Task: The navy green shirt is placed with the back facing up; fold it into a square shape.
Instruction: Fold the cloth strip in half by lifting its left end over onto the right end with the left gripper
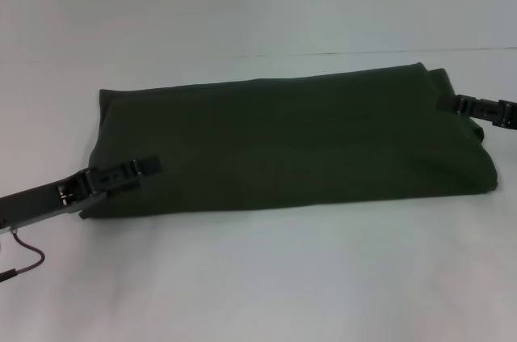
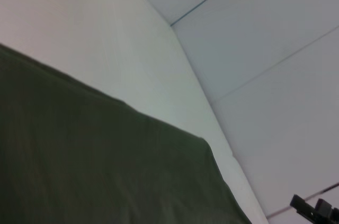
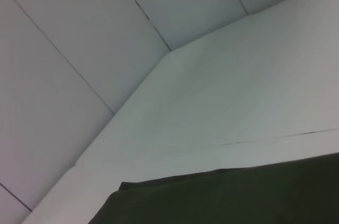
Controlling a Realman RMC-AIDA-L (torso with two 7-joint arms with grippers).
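Note:
The navy green shirt [image 1: 291, 144] lies on the white table [image 1: 258, 277] as a long, flat, dark olive band running left to right, plain side up. My left gripper [image 1: 148, 166] rests low over the band's near left part, its arm coming in from the left edge. My right gripper [image 1: 447, 104] touches the band's far right edge, close to a small flap of cloth sticking out at that corner. The left wrist view shows the shirt [image 2: 106, 176] close below and the right gripper [image 2: 315, 209] far off. In the right wrist view the shirt [image 3: 238, 197] fills the lower edge.
A thin reddish cable [image 1: 28, 265] loops below the left arm at the near left. White wall panels [image 1: 242, 2] rise behind the table. White tabletop surrounds the shirt on every side.

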